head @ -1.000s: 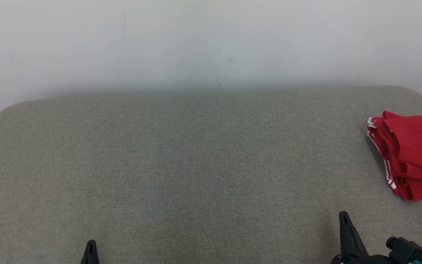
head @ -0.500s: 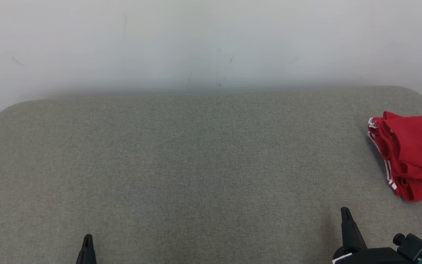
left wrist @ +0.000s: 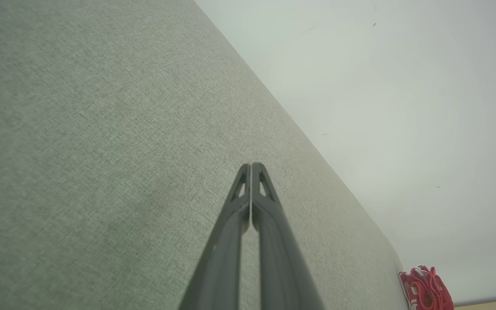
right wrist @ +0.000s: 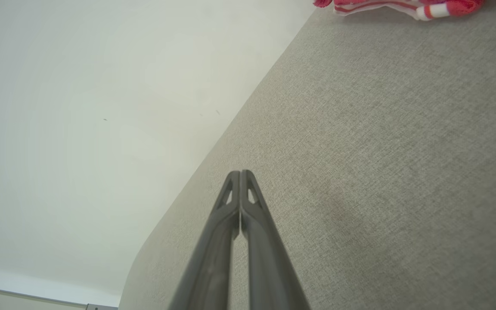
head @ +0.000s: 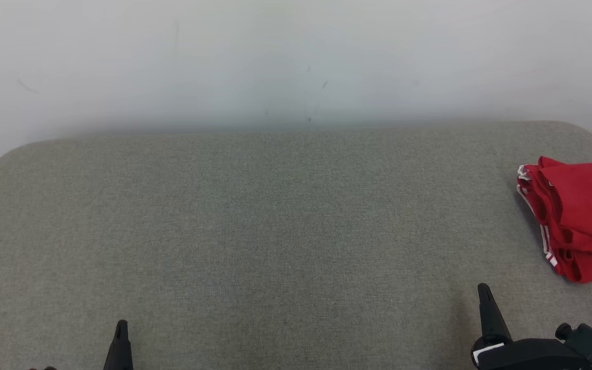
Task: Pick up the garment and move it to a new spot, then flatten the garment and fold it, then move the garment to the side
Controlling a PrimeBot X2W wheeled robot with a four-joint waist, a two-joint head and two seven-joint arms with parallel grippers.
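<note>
The garment [head: 578, 218] is a red cloth with white stripes, lying in a folded heap at the far right of the grey padded surface [head: 275, 221]. It also appears at the lower right corner of the left wrist view as the garment [left wrist: 426, 287] and along the top edge of the right wrist view as the garment [right wrist: 398, 6]. My left gripper [head: 121, 329] sits at the lower left, shut and empty, tips pressed together [left wrist: 251, 165]. My right gripper [head: 482, 290] stands at the lower right, shut and empty [right wrist: 240, 173], well short of the garment.
A pale wall [head: 296, 61] rises directly behind the padded surface. The surface has rounded far corners, and its right edge runs just past the garment. Wide bare fabric lies between the two grippers.
Both grippers have crept a little further up the head view; the right arm's wrist has turned so more of its black body shows. The garment has stayed put.
</note>
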